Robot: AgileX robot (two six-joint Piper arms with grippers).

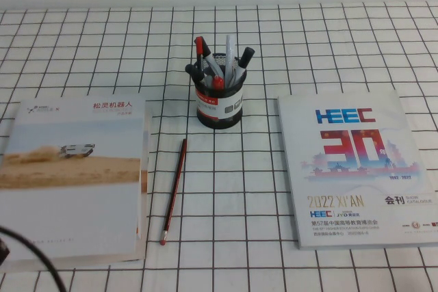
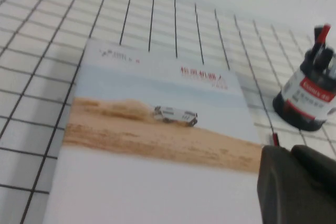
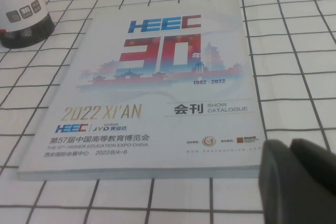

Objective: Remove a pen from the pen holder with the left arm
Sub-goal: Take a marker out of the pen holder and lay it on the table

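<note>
A black mesh pen holder point(image 1: 219, 104) stands mid-table, holding several pens with red, black and grey caps point(image 1: 217, 66). A red pencil point(image 1: 174, 189) lies flat on the cloth in front of the holder. My left gripper point(image 2: 290, 151) hangs over the near right part of the left booklet point(image 2: 152, 145), fingers pressed together with nothing between them. It is well short of the holder point(image 2: 307, 98), and the pencil's end point(image 2: 274, 139) peeks out just beyond it. My right gripper point(image 3: 290, 144) is shut and empty, above the near corner of the catalogue point(image 3: 157, 77). Neither gripper shows in the high view.
A booklet with a desert photo point(image 1: 72, 176) lies left of the pencil. An HEEC catalogue point(image 1: 356, 169) lies to the right. The white cloth with a black grid point(image 1: 226, 25) covers the table. A black cable point(image 1: 31, 258) curls at the near left edge.
</note>
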